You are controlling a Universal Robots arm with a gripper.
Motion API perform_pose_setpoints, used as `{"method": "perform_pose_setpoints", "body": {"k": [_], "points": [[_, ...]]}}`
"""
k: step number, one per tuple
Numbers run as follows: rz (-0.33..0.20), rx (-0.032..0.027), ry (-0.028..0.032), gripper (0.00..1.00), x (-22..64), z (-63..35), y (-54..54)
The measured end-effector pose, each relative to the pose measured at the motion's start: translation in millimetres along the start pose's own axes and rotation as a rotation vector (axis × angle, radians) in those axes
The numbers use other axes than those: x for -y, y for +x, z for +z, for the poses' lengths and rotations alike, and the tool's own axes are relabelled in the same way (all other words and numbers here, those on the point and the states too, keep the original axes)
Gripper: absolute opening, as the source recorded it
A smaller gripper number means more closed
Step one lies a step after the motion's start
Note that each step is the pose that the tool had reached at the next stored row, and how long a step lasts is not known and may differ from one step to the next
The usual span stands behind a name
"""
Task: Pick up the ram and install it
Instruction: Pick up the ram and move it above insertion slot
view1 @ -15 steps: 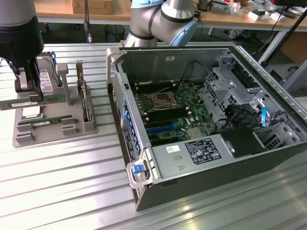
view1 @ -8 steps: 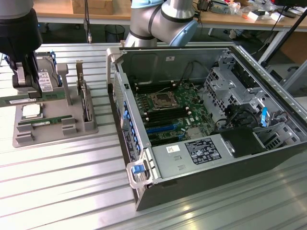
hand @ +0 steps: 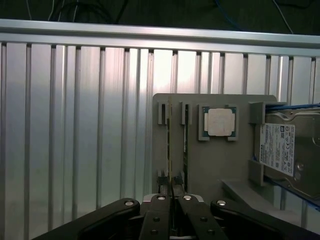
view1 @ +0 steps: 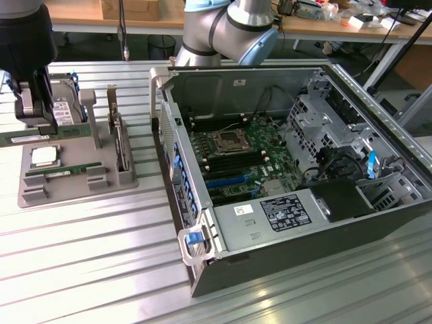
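My gripper [view1: 37, 128] hangs over the far left part of the grey parts tray [view1: 77, 182], shut on a ram [view1: 23, 138], a thin green strip with a white label held level well above the tray. In the wrist view the fingers [hand: 162, 187] are pressed together on that ram [hand: 169, 145], seen edge-on. A second ram [view1: 67, 170] lies in a tray slot, also seen as the other ram [hand: 185, 135] beside the held one. The open computer case [view1: 202, 270] lies at the exterior view's right, with its motherboard [view1: 236, 152] exposed.
The tray also holds a square silver CPU [view1: 44, 156], a hard drive [view1: 64, 108] and an upright card with a metal bracket [view1: 118, 142]. The case wall [view1: 172, 162] stands between tray and motherboard. The arm's base [view1: 223, 30] is behind the case. Everything rests on a ribbed aluminium table [view1: 88, 256].
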State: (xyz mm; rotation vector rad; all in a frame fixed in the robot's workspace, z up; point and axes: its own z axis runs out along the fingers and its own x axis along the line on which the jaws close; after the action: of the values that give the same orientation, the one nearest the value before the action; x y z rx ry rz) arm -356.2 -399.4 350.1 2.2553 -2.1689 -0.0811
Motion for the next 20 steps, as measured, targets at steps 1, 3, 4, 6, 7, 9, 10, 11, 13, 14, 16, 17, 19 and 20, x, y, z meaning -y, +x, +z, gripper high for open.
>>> {"method": "perform_pose_setpoints", "body": {"k": [1,3,4,6,7,9,10,11,13,14,16,17,19,20], "points": [[0.0,0.0,0.0,0.12,0.0,-0.7,0.0],[0.0,0.0,0.0,0.12,-0.1,-3.2,-0.1],[0.0,0.0001,0.0001,0.12,-0.2,-4.2,-0.1],[0.0,0.0002,0.0001,0.12,-0.2,-5.5,-0.2],[0.0,0.0002,0.0,0.12,-0.3,-6.7,-0.2],[0.0,0.0002,0.0,0.12,-0.4,-8.0,-0.2],[0.0,0.0002,0.0,0.12,-0.4,-9.0,-0.3],[0.0,0.0003,0.0,0.12,-0.4,-9.4,-0.3],[0.0,0.0002,0.0,0.12,-0.5,-11.2,-0.3],[0.0,0.0003,0.0001,0.12,-0.5,-11.8,-0.4],[0.0,0.0003,0.0,0.12,-0.6,-13.8,-0.4],[0.0,0.0004,0.0,0.12,-0.7,-14.6,-0.4],[0.0,0.0004,0.0,0.12,-0.7,-15.8,-0.5],[0.0,0.0004,0.0,0.12,-0.7,-16.4,-0.5]]}}
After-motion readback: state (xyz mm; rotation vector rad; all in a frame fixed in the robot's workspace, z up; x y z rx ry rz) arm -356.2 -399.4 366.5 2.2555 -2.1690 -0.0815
